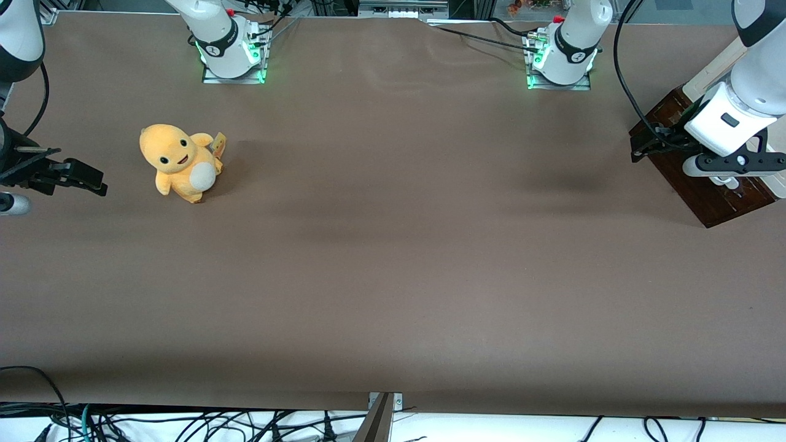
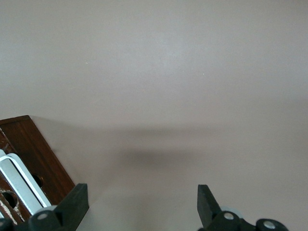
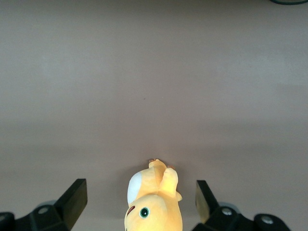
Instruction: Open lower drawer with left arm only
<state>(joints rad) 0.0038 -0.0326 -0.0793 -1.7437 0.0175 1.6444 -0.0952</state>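
Note:
The small dark-brown cabinet (image 1: 706,190) stands at the working arm's end of the table, partly covered by the left arm's white wrist (image 1: 727,123). In the left wrist view a corner of its dark wood front (image 2: 36,154) shows with a white bar handle (image 2: 19,185); I cannot tell which drawer the handle belongs to. The left gripper (image 1: 642,147) hangs above the cabinet's edge, toward the table's middle. In the left wrist view the gripper (image 2: 139,207) is open wide and empty, over bare table beside the cabinet, one black finger (image 2: 72,202) close to the wood.
An orange plush toy (image 1: 181,162) sits toward the parked arm's end of the table and also shows in the right wrist view (image 3: 154,202). Two arm bases (image 1: 230,46) (image 1: 562,52) stand along the table edge farthest from the front camera. Brown tabletop (image 1: 393,245) spreads between.

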